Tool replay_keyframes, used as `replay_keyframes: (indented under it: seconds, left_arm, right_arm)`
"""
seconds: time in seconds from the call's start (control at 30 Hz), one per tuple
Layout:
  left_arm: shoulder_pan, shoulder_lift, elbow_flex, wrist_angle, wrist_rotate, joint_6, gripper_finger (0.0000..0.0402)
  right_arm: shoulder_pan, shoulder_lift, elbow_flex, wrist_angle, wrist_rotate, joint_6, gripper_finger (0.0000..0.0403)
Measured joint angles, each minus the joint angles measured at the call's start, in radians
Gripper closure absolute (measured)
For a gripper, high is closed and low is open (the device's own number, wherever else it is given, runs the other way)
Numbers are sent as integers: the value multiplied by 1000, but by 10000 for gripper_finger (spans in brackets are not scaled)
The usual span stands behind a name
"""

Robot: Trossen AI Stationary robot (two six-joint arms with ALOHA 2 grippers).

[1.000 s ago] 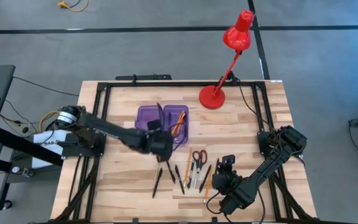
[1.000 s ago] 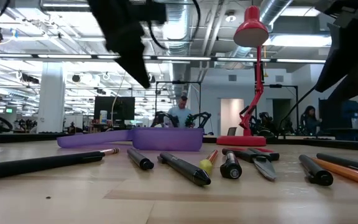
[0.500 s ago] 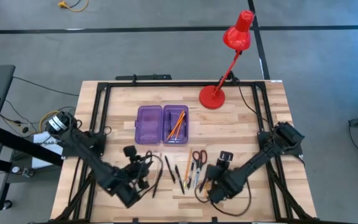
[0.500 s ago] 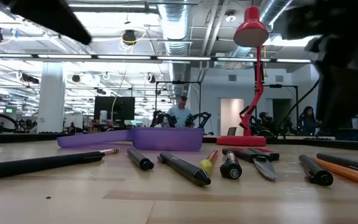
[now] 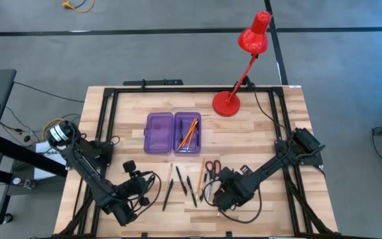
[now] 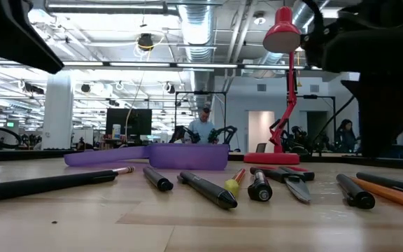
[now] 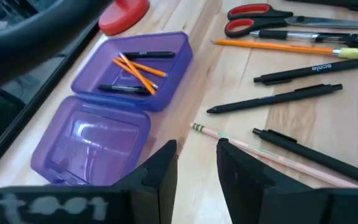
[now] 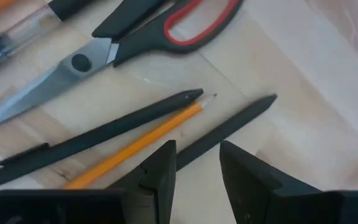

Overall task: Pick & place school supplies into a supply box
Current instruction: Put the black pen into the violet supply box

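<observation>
Risk: crowded pens, a double pick or a scatter.

Right gripper [image 8: 197, 165] low over orange pencil [image 8: 135, 142] beside scissors [image 8: 104, 43], jaws apart, seemingly empty; left gripper [image 7: 196, 165] higher, likewise open and seemingly empty; supply box [image 5: 172, 131] well apart.

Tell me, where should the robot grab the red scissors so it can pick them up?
Probably across the closed blades, near the pivot screw, coming straight down from above. The scissors lie flat on the table, shut, so blades and pivot make one narrow, stiff bar that fingers can straddle. The red handle loops are wider and rounded. The right gripper sits nearby, open, with a pencil and pens in between.
</observation>
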Motion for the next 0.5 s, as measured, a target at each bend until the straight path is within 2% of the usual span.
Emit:
replay_keyframes:
  seconds: [0.2, 0.33, 0.5]
  left_arm:
    - [-37, 0, -12, 2, -64, -16, 301]
    - [-54, 0, -12, 4, -86, -17, 301]
    - [-61, 0, -12, 6, -90, -32, 301]
  right_arm:
    - [7, 14, 1, 5, -22, 149, 285]
    - [16, 21, 0, 19, 41, 224, 285]
    - [15, 28, 1, 23, 46, 258, 285]
